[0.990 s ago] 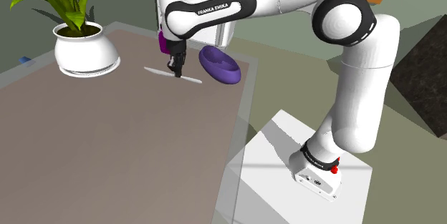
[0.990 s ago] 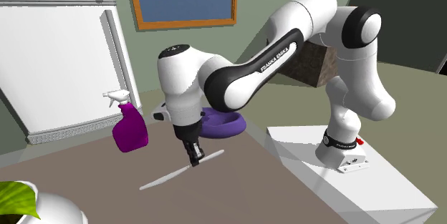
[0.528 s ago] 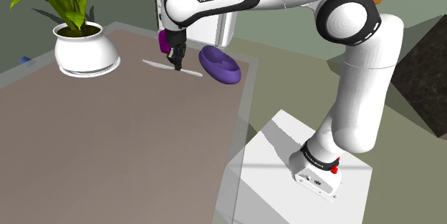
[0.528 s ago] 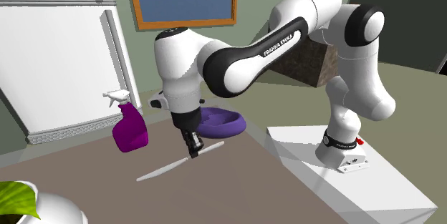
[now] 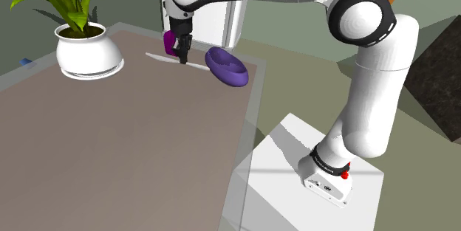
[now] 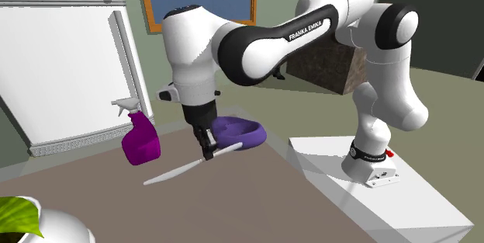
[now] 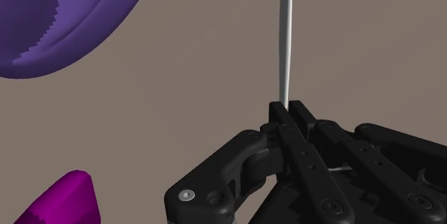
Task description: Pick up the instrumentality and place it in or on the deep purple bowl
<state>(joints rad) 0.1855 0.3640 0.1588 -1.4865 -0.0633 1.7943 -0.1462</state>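
The all-black two-finger gripper (image 7: 288, 108) is clenched on a thin, long, pale grey-white instrument (image 7: 285, 36), its fingers clasping it near the middle of its length, so that a slender tapering end runs out past the fingertips in the wrist view. In the second exterior view the gripper (image 6: 208, 153) points down and the instrument (image 6: 174, 172) hangs slanted in its grip, apparently clear of the brown tabletop (image 6: 233, 210). Just beside it, toward that view's right, lies the deep purple shallow bowl (image 6: 252, 134), resting on the table. On the gripper's other side stands a magenta spray bottle with a white trigger (image 6: 140, 140). Well apart, in the shoulder view, a green plant in a round white pot (image 5: 89, 52) sits on the table.
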